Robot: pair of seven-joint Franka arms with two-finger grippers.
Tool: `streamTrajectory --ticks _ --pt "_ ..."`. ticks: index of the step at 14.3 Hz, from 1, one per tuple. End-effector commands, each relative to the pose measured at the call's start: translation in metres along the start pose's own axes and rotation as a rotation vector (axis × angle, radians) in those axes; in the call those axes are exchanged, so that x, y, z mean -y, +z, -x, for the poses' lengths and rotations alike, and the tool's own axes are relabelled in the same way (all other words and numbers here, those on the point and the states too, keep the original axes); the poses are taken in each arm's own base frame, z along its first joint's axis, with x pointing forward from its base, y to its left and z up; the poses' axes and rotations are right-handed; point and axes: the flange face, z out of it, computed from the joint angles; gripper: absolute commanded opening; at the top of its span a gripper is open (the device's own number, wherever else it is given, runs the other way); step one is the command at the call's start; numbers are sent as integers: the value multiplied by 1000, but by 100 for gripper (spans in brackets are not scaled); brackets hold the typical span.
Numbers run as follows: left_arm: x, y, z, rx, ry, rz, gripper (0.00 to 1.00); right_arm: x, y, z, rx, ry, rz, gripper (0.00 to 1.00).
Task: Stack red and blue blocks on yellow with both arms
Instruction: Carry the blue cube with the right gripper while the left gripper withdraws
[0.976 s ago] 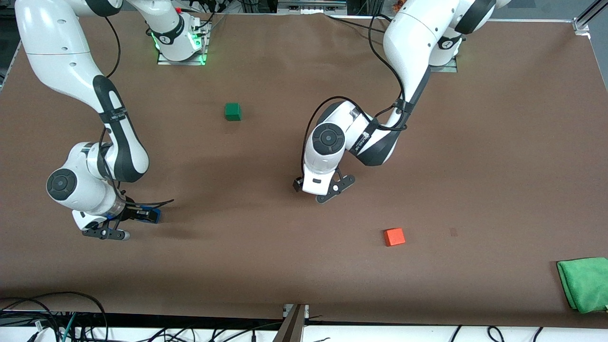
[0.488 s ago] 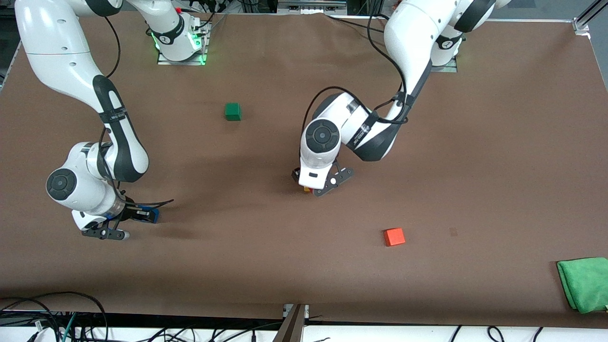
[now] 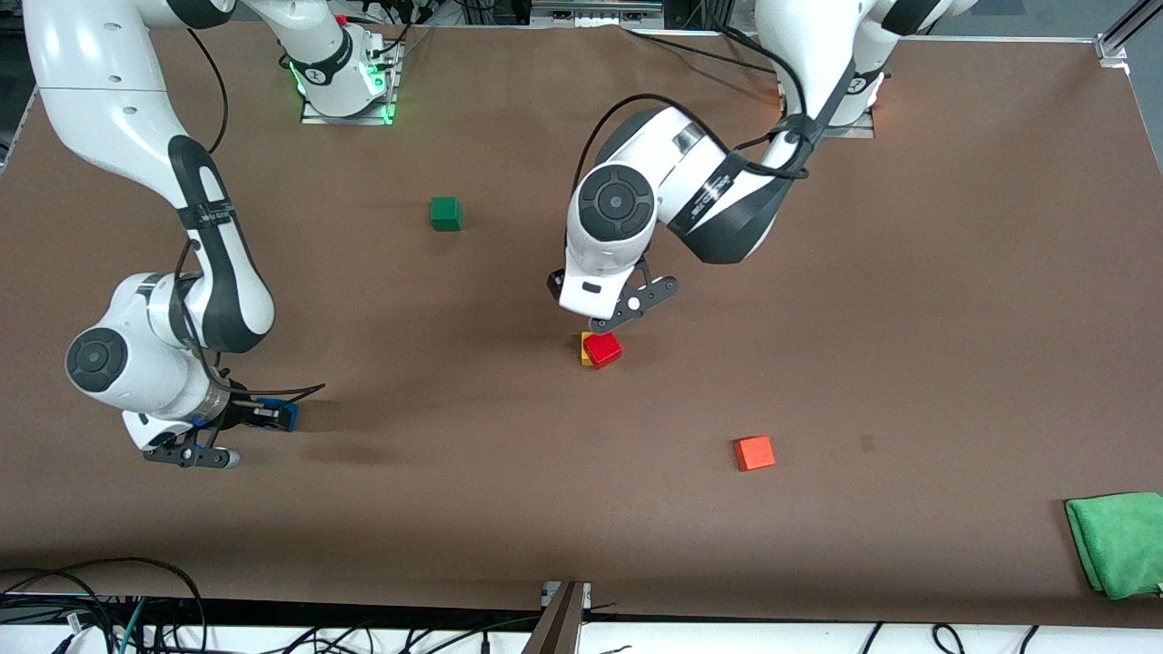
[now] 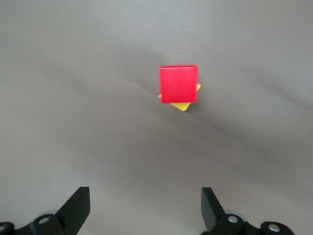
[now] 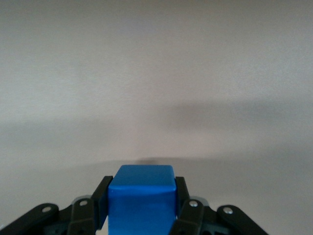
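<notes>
The red block (image 3: 602, 348) sits on the yellow cube (image 3: 586, 350) near the middle of the worktop (image 3: 909, 272), so the first half of the stack looks done. From the left wrist view the red block (image 4: 178, 84) is turned a little against the yellow cube (image 4: 182, 105) beneath it, whose corners peek out (a slightly skewed footing for the next layer). The left claw (image 4: 145, 208) hangs over the pair, spread wide and empty; in the front view the left claw (image 3: 611, 309) is clear of the stack. Over the right arm's end of the worktop, the right claw (image 5: 141, 200) is clamped on the blue block (image 5: 142, 201), seen as a blue patch (image 3: 273, 416) in the front view. What remains, as I judge it, is carrying the blue block across and setting it on the red one.
</notes>
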Motion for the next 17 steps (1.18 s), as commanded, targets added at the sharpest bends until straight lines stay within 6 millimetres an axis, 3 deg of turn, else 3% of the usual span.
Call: streamTrajectory --ticks 1,5,8,10,14,17 --pt "53 -64 -15 44 111 -29 100 20 -45 -6 46 -21 -12 25" --pt "134 -137 -44 110 227 -49 100 48 -81 -3 83 -40 -10 25" --pt "175 -165 -52 140 299 -76 100 81 -105 6 110 -10 -1 25" --pt "209 -178 -72 165 337 -85 100 102 -122 8 118 20 2 25" --pt "302 -211 -128 158 465 -104 100 187 -161 28 113 37 0 25" --pt "361 -222 -169 158 514 -65 100 264 -162 57 92 82 -2 26"
